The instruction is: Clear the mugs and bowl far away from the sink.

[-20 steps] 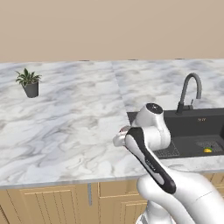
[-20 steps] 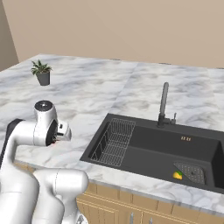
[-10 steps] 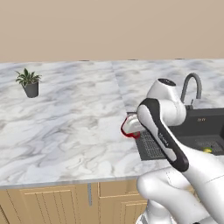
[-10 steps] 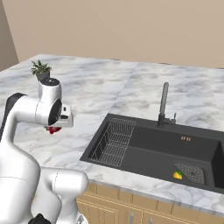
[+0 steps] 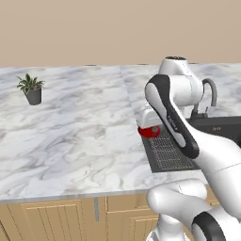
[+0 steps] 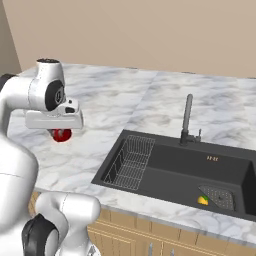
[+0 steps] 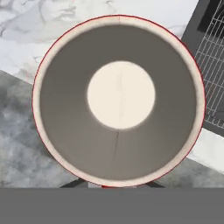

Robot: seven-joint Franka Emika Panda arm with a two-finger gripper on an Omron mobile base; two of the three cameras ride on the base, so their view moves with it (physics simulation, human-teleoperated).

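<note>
My gripper point(image 5: 149, 126) is shut on a small glossy red mug point(image 5: 150, 132), held high over the marble counter just left of the sink's point(image 5: 221, 128) wire rack point(image 5: 170, 151). From the right, the red mug point(image 6: 61, 135) hangs under the white hand, gripper point(image 6: 61, 131), well left of the dark sink point(image 6: 165, 175). The hand view looks straight down into the red mug point(image 7: 118, 98), with its cream rim and pale bottom, and the gripper point(image 7: 110, 185) shows at its lower edge. The bowl is out of view.
A dark gooseneck tap point(image 6: 186, 119) stands behind the basin. A small yellow thing point(image 6: 202, 200) lies by the drain. A potted plant point(image 5: 32, 89) sits far left on the counter point(image 5: 70, 136). The counter's front edge runs above wooden cabinets point(image 5: 56, 219).
The arm has risen and straightened. The hand has lifted the red mug higher, a little toward the rack side. The jaws stayed shut.
</note>
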